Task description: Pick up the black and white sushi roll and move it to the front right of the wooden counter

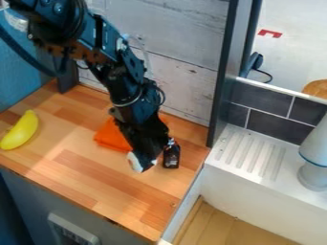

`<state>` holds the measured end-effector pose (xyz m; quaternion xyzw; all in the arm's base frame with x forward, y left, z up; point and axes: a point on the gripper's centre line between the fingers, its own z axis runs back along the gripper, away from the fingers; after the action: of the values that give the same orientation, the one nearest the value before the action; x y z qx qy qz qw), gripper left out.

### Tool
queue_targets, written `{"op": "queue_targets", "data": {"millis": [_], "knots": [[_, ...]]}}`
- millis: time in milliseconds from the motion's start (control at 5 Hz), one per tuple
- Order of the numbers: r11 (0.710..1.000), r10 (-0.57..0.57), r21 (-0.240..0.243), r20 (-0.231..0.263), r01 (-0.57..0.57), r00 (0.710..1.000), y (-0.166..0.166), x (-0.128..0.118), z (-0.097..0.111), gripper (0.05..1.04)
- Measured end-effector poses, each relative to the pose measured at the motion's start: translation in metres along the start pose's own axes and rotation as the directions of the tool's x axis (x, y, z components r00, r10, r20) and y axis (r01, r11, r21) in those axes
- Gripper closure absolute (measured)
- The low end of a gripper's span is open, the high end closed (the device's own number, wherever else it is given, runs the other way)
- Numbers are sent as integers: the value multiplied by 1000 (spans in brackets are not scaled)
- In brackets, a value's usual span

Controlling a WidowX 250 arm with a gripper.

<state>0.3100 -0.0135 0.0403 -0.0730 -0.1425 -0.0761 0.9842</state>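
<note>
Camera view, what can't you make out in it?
All in the camera view:
- Cloth: partly hidden behind the arm.
- White patch at the end effector: too small to tell if it's a separate thing.
- Bottle: marks too small to read.
- Grey thing: cut off by the right edge.
- Wooden thing: cut off by the right edge.

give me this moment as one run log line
gripper low over wooden counter, hold unclear | small black bottle beside gripper | orange cloth partly behind arm | banana far left
</note>
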Motion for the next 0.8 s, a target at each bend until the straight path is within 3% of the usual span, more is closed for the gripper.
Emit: {"op": "queue_targets", "data": {"millis": [400,800], "knots": [[999,-51,-6,-20,51,999,-9,-6,-10,631],[992,-118,-43,-45,116,992,-10,-13,-37,631]]}}
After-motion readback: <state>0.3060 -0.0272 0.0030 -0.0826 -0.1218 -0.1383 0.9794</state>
